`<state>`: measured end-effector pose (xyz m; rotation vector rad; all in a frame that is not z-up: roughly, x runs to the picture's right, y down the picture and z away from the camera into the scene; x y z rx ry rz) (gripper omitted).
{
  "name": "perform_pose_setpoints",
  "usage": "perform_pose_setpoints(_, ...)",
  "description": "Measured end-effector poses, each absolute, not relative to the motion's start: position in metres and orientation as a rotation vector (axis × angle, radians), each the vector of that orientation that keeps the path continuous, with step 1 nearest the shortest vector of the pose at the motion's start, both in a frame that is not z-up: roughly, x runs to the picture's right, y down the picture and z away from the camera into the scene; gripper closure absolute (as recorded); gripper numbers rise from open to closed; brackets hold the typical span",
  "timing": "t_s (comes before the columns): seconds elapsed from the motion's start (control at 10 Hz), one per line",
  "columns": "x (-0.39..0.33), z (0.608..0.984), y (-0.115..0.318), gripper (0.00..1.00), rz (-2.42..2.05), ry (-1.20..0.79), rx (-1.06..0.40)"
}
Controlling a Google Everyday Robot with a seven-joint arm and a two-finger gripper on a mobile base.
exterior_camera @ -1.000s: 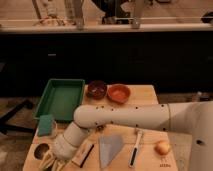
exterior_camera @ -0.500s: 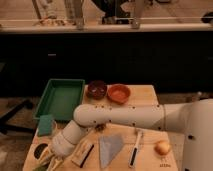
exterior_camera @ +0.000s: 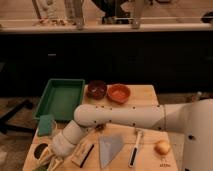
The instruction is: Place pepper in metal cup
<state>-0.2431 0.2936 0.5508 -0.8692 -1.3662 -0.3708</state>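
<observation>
One pepper, not made out, was judged light, smooth; best pinched across middle. Gripper (exterior_camera: pixel 48 160) was seen lower left at metal cup (exterior_camera: pixel 38 150); its opening could not be told.

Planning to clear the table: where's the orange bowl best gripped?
Pinch the orange bowl's near rim from straight above: it sits upright and open, likely too wide to span, and the brown bowl crowds its side. The gripper is above the table's front corner by the metal cup.
</observation>
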Motion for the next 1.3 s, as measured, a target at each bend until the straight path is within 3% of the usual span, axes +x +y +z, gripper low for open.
perform_pose_setpoints(1.3, -0.323, 0.553, 0.274, 1.0, -0.159, -1.434, -1.0)
